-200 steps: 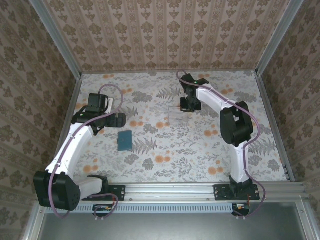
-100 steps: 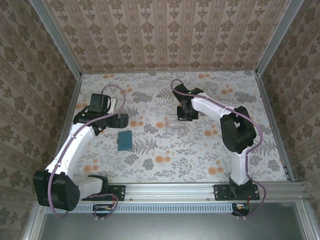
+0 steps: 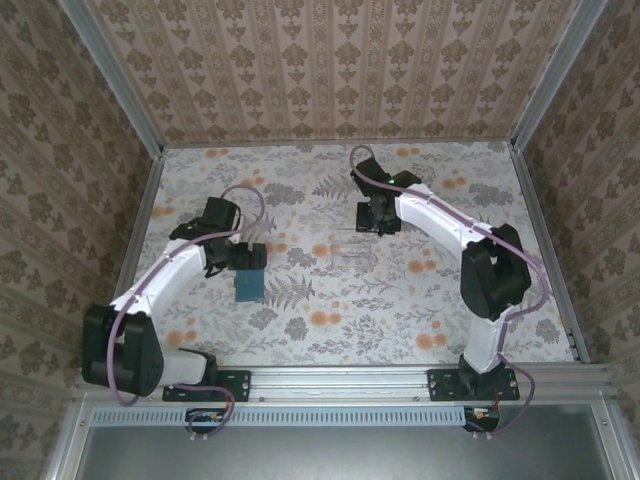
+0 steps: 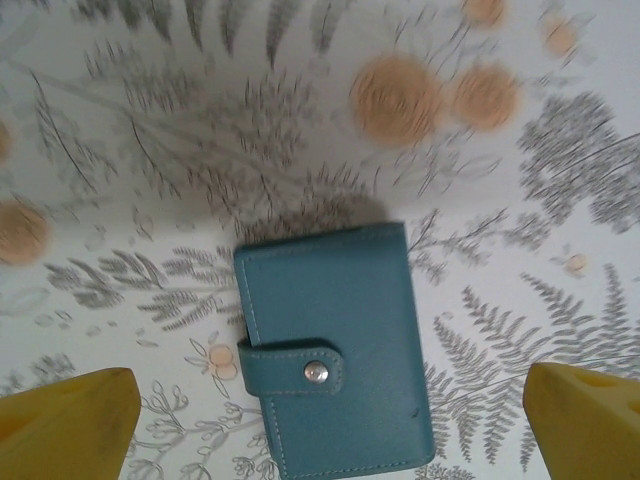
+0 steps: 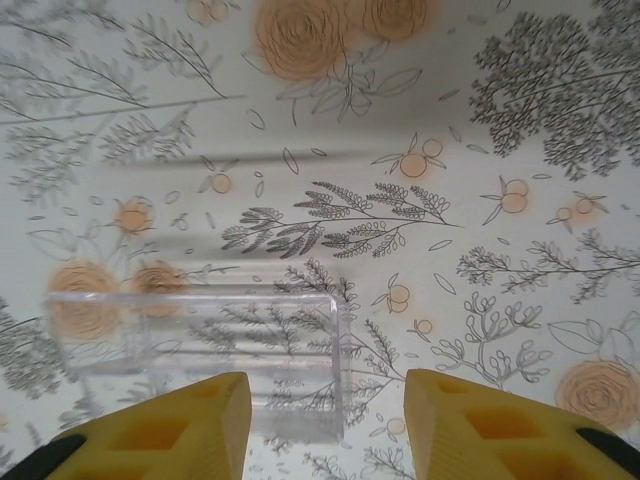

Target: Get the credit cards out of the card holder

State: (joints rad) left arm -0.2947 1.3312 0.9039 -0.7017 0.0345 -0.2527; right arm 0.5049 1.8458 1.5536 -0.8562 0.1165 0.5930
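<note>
The card holder is a teal wallet lying flat and closed on the flowered table, its side tab snapped over the front. In the top view the card holder lies left of centre. My left gripper hovers over it, open wide, with a yellow finger on either side and clear of it. From above, the left gripper sits just behind the wallet. The credit cards are hidden. My right gripper is open above the right end of a clear plastic box, and the right gripper stands at mid-table.
The clear box rests on the table between the two arms, right of the wallet. Patterned walls with metal rails close in the table on three sides. A metal rail carrying the arm bases runs along the near edge.
The left arm has come down and slightly back until its open gripper is over the card holder. The right gripper has gone from shut to open by the clear box and shifted slightly.
</note>
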